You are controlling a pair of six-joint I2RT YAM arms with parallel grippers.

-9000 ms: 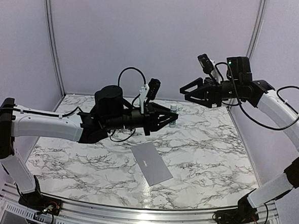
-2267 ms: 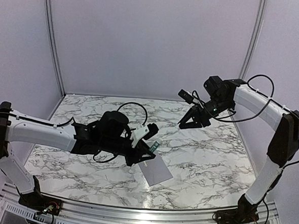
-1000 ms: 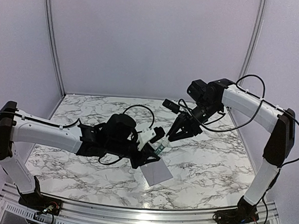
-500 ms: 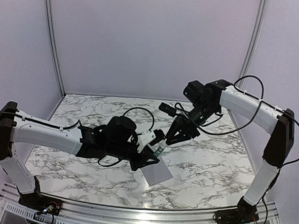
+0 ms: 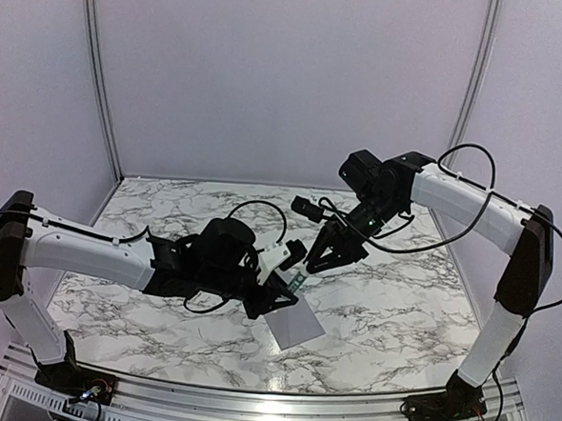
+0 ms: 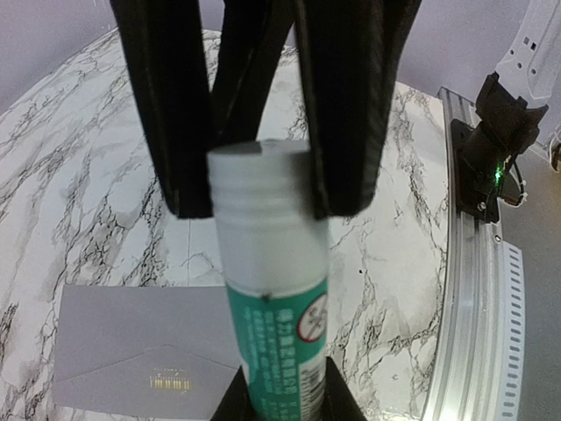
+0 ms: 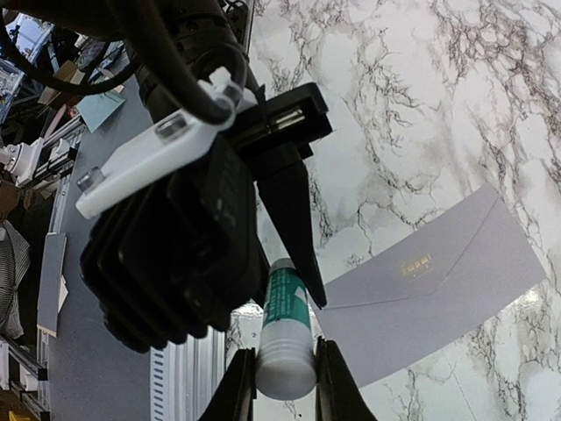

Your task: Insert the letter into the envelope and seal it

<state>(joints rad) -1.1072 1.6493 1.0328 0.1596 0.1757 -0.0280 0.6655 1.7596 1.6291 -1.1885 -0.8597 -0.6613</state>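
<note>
The grey envelope [image 5: 294,325] lies flat on the marble table with its flap down, and shows in the left wrist view [image 6: 123,351] and the right wrist view [image 7: 438,281]. My left gripper [image 5: 289,287] is shut on the green body of a small green-and-white tube [image 6: 277,338], held above the envelope's far right part. My right gripper [image 5: 307,266] meets it from the right, its fingers [image 7: 239,386] still part open around the tube's translucent white cap [image 7: 285,373]. The off-white letter is not in view.
The aluminium rail [image 5: 250,399] runs along the table's near edge. Grey walls with corner posts [image 5: 98,75] enclose the back and sides. The left arm's black wrist and cable [image 5: 226,250] sit just left of the tube.
My right gripper has come down and left from the back right to the tube in my left gripper and now sits on its cap. My left arm has also come down.
</note>
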